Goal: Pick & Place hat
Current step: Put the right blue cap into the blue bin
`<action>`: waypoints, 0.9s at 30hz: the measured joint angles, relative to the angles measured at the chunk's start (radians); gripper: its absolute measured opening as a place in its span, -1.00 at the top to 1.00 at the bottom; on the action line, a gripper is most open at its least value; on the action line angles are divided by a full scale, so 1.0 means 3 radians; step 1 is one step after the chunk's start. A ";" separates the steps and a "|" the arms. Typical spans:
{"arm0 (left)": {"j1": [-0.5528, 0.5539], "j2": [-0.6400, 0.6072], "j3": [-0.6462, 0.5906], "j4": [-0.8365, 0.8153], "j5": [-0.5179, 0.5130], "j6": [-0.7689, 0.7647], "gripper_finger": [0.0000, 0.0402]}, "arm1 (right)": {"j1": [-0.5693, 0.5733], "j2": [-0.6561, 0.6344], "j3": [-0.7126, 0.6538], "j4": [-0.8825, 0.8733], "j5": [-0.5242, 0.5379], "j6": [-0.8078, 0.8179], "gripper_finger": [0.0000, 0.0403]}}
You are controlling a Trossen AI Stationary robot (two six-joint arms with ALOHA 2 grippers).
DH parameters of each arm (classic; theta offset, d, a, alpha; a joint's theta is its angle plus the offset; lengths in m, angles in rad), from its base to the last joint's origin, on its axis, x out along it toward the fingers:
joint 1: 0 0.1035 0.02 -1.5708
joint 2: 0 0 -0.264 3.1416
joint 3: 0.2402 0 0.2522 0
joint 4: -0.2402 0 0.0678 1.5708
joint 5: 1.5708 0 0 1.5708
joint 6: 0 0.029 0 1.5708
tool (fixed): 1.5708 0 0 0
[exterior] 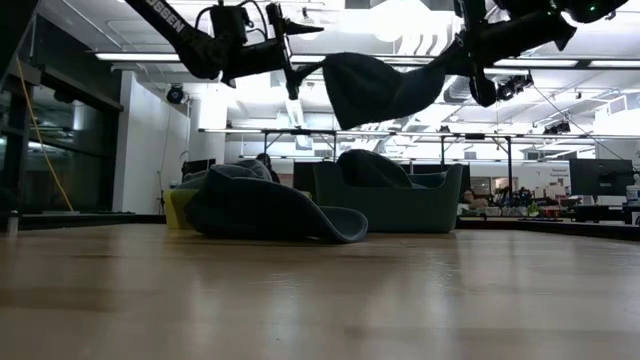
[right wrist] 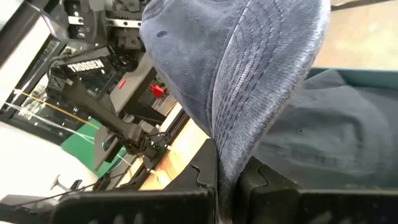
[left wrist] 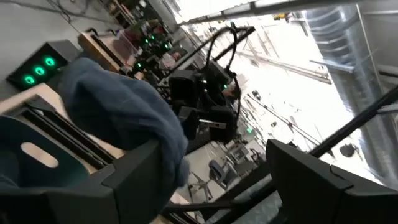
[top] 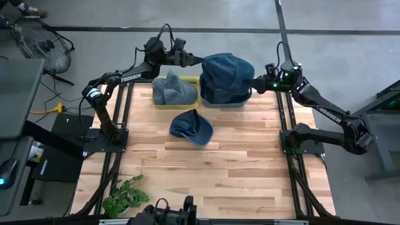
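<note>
Now the right gripper [top: 255,83] is closed on the edge of a blue hat [top: 228,76] and holds it in the air above the teal bin [top: 212,100], at about 12 o'clock on the wooden table [top: 250,169]. The left gripper [top: 201,60] is just beside the hat at its 10 o'clock side, with the jaws wide and holding nothing. A second blue hat [top: 191,127] lies on the table near the middle. More hats [top: 174,90] fill the yellow bin [top: 164,105] at 11 o'clock.
</note>
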 joint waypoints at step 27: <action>-0.0073 -0.0004 0.0001 -0.0206 -0.0236 0.0344 -0.41 | -0.0760 -0.0231 0.0068 -0.0410 -0.0694 -0.0361 0.98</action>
